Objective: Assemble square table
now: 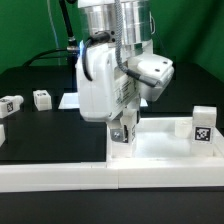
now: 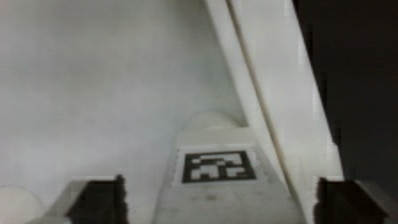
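The square table top [image 1: 165,146] is a white tray with a raised rim, lying at the exterior view's lower right. It fills the wrist view [image 2: 89,90], where its rim [image 2: 260,80] runs past. A short white leg [image 2: 219,150] with a black-white tag stands upright at the top's near corner, under the arm [image 1: 120,135]. My gripper [image 1: 122,128] is straight above it, and its fingers [image 2: 98,200] straddle the leg with a small gap on each side. The gripper [image 2: 221,202] is open.
Two loose tagged legs [image 1: 10,103] [image 1: 41,98] lie on the black table at the exterior view's left. Another tagged white piece [image 1: 203,122] stands upright at the top's right corner. Long white wall bars [image 1: 60,172] run along the front. A flat white sheet [image 1: 68,100] lies behind the arm.
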